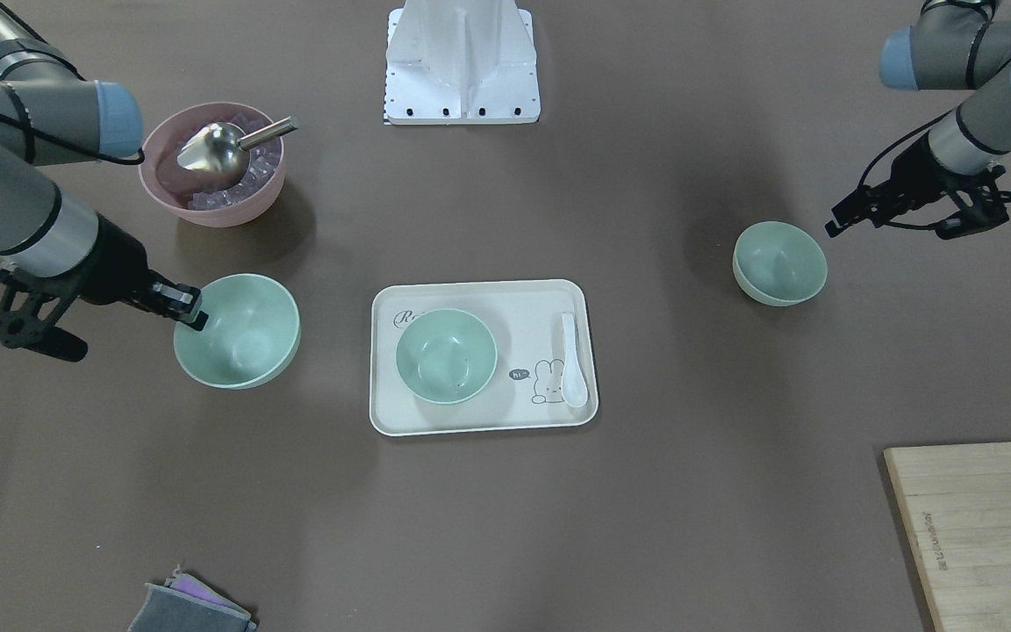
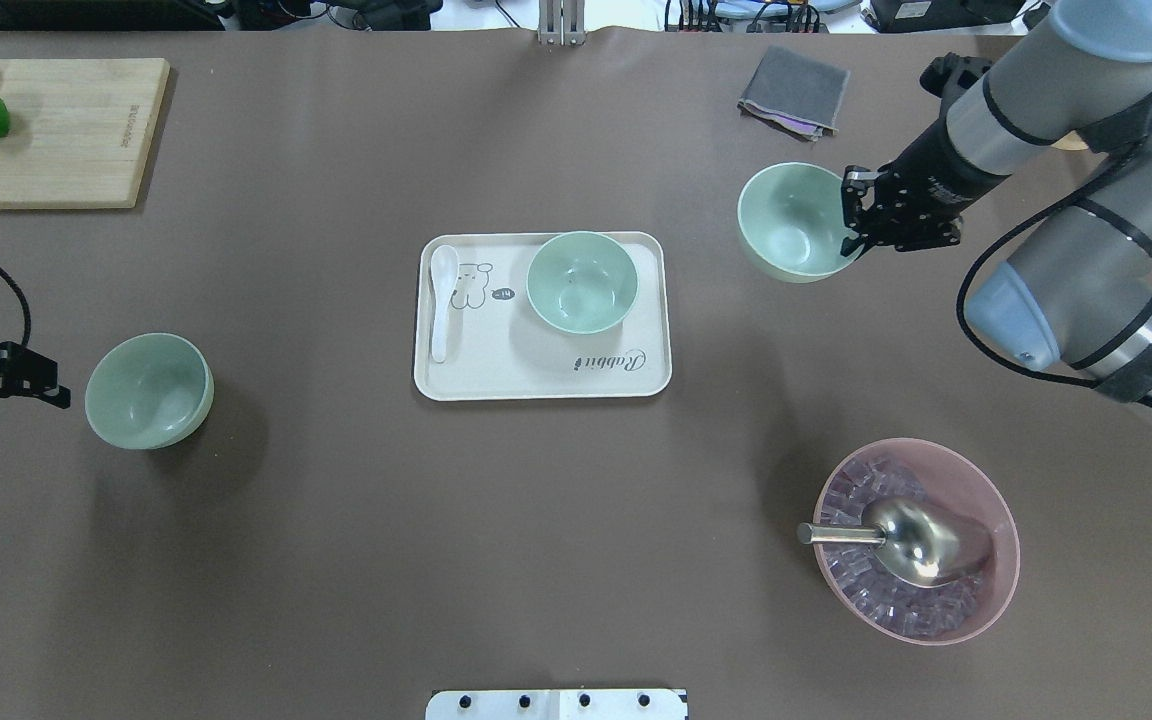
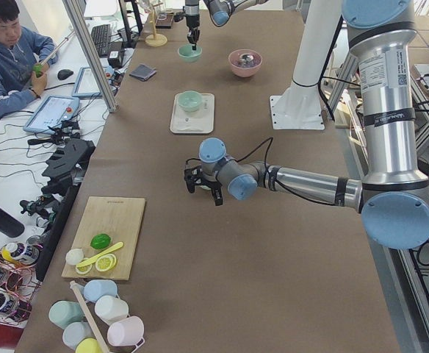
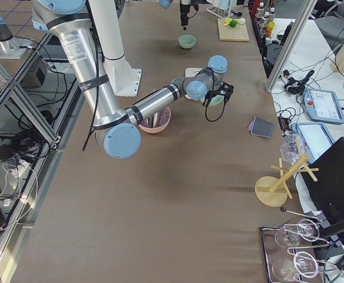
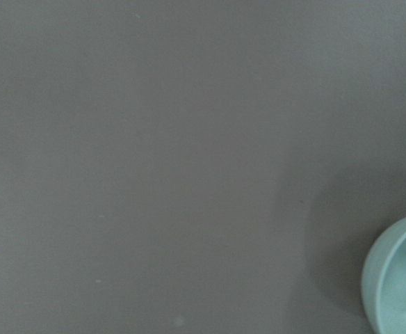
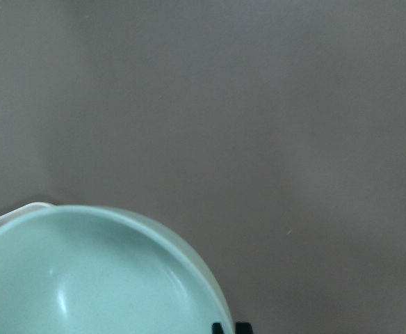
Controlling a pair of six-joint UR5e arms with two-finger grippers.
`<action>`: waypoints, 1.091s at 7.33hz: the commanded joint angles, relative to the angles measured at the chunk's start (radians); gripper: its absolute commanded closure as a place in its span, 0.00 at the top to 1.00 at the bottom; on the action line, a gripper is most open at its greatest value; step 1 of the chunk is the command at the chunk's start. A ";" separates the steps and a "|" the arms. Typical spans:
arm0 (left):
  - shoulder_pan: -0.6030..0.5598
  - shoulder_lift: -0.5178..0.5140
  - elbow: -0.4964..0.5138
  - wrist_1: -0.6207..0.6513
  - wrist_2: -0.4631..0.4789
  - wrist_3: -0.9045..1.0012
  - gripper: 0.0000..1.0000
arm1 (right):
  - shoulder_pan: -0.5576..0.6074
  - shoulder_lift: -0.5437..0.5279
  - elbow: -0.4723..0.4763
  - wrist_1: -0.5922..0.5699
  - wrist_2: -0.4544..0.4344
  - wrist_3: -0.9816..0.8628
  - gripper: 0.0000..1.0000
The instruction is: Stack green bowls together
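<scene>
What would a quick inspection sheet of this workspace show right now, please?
Surface: brown table, no spills seen.
Job's things: none stacked; tray bowl on the tray, right bowl in the right tool, left bowl beside the left tool.
Clutter: spoon on tray; pink bowl with ice and scoop; cutting board; grey cloth.
Tools: right tool shut on right bowl's rim; left tool apart from left bowl, state unclear.
Cables: left wrist cable and right wrist cable, clear of bowls.
Surroundings: operator seated alongside.

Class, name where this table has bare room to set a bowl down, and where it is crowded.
Bare: the wide strip between tray and base plate, and the gap between left green bowl and tray. Crowded: around the right gripper, its held green bowl and pink bowl.
</scene>
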 commanded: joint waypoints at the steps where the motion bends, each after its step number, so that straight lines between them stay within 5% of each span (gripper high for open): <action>1: 0.038 -0.069 0.063 -0.002 0.003 -0.021 0.74 | -0.080 0.075 0.002 0.003 -0.054 0.130 0.00; 3: 0.039 -0.094 0.081 -0.004 0.002 -0.055 0.42 | -0.131 0.109 -0.004 0.008 -0.092 0.176 0.00; 4: 0.039 -0.097 0.081 -0.004 -0.004 -0.076 0.02 | -0.154 0.126 -0.009 0.008 -0.123 0.201 0.00; 8: 0.038 -0.108 0.019 -0.005 -0.078 -0.113 0.00 | -0.228 0.227 -0.095 0.018 -0.221 0.282 0.00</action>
